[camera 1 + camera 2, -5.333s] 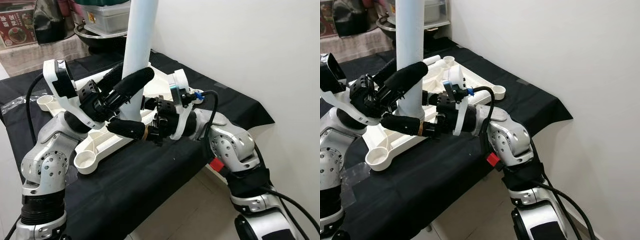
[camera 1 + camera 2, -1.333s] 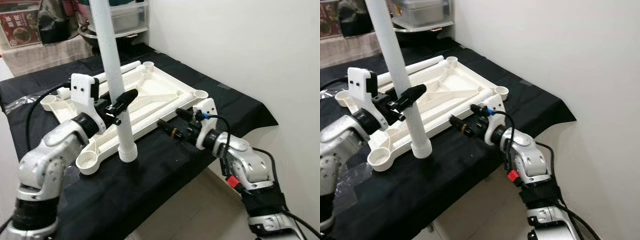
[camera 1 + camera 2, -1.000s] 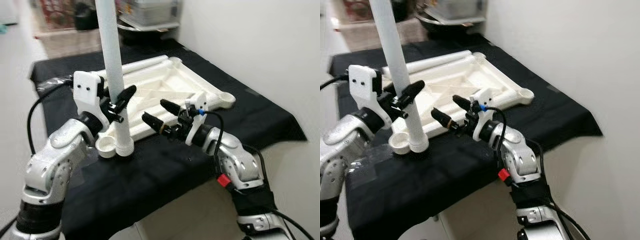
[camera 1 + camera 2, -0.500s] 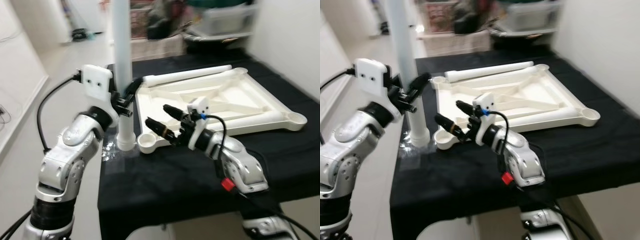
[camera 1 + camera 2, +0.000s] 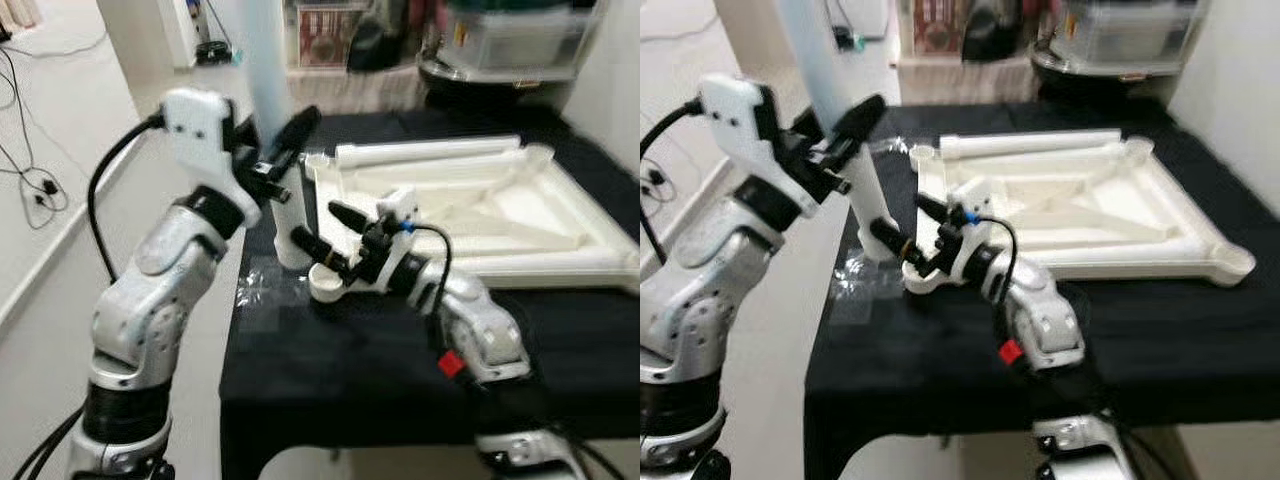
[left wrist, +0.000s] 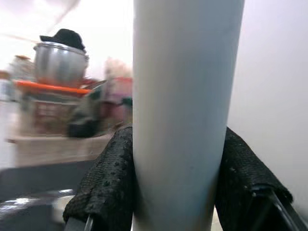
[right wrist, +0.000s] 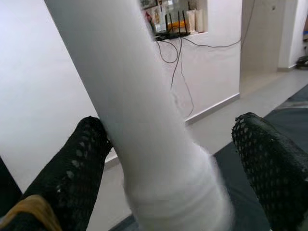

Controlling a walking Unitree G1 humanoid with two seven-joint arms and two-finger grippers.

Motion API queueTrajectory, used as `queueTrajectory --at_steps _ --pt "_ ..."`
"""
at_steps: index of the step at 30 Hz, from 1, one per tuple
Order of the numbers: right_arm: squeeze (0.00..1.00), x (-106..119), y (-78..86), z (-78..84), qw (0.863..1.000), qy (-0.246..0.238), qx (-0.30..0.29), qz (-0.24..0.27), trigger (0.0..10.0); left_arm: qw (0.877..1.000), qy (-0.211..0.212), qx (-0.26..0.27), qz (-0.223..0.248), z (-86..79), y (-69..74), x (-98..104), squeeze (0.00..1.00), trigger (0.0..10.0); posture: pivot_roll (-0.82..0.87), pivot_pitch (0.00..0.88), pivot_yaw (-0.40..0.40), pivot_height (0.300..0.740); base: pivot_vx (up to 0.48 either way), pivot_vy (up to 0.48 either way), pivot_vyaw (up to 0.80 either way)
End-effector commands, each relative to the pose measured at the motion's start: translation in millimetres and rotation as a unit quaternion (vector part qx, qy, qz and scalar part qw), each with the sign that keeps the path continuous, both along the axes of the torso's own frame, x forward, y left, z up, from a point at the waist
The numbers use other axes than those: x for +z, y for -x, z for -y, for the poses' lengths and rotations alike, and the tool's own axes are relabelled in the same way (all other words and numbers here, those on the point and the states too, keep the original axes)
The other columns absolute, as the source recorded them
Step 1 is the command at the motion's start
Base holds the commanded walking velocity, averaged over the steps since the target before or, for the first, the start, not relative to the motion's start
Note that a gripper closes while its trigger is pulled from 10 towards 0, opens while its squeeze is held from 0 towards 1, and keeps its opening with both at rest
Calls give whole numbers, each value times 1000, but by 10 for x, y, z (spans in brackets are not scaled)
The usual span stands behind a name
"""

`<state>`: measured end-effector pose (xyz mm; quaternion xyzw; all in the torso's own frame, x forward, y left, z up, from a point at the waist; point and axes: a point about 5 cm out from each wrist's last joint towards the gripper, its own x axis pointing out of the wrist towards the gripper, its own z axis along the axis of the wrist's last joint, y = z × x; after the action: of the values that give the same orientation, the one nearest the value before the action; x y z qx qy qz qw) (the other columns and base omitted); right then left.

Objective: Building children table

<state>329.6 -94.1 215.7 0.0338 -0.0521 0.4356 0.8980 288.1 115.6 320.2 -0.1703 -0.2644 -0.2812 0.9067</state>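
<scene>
Compared with half a second ago, the leg [image 5: 868,200] now tilts, its foot close beside the corner socket [image 5: 921,276] of the tabletop [image 5: 1080,215], lower centre of the head views. Left gripper [image 5: 845,135], upper left, is clamped on the leg; in its wrist view both pads [image 6: 108,180] press the tube's sides. Right gripper [image 5: 320,232], centre of frame, is spread wide with the leg's lower end just beyond its fingertips [image 7: 79,161], one of them right against the tube. Tabletop lies upside down on the black cloth [image 5: 330,370].

Left claw [image 5: 845,140] around table leg [image 5: 866,195]
</scene>
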Motion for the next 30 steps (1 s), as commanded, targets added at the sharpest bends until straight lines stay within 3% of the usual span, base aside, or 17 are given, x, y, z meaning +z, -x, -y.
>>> queueTrajectory --at_steps 1,4,7,9,12,14,16,19,23,25,30 --pt "0 -17 12 -19 1000 8 1 -3 10000 999 23 -34 10 -17 23 15 0 10000 4 95 -21 740 0 0 0" --pt "0 -29 11 -18 1000 13 0 -4 10000 998 25 -53 2 -45 -12 -2 0 10000 -4 102 -19 740 0 0 0" --pt "0 -40 10 -11 1000 20 -3 -7 10000 999 -3 -52 -8 -93 -81 -30 0 10000 -9 108 -18 740 0 0 0" --pt "0 -61 4 16 999 31 -10 -12 10000 997 -50 -41 -36 -152 -191 -98 0 10000 -10 119 -17 740 0 0 0" --pt "0 -73 0 30 999 36 -13 -14 10000 996 -68 -32 -48 -188 -242 -129 0 10000 -10 121 -16 740 0 0 0" --pt "0 -98 -21 68 998 50 -24 -17 10000 991 -125 8 -45 -290 -349 -131 0 10000 -12 130 -12 740 0 0 0" --pt "0 -98 -21 68 998 50 -24 -17 10000 991 -125 8 -45 -290 -349 -131 0 10000 -12 130 -12 740 0 0 0" --pt "0 -91 -163 235 992 55 -114 -13 10000 984 -172 32 -9 -324 -417 -23 0 10000 -17 131 -4 740 0 0 0" --pt "0 -52 -232 328 986 37 -165 -8 10000 986 -165 24 11 -293 -413 45 0 10000 -20 130 -4 740 0 0 0" --pt "0 -25 -230 345 985 24 -171 -6 10000 990 -136 -18 44 -174 -370 134 0 10000 -23 122 -6 740 0 0 0" --pt "0 -24 -235 391 983 41 -181 -1 10000 989 -115 -60 70 -82 -355 191 0 10000 -28 127 -4 740 0 0 0"
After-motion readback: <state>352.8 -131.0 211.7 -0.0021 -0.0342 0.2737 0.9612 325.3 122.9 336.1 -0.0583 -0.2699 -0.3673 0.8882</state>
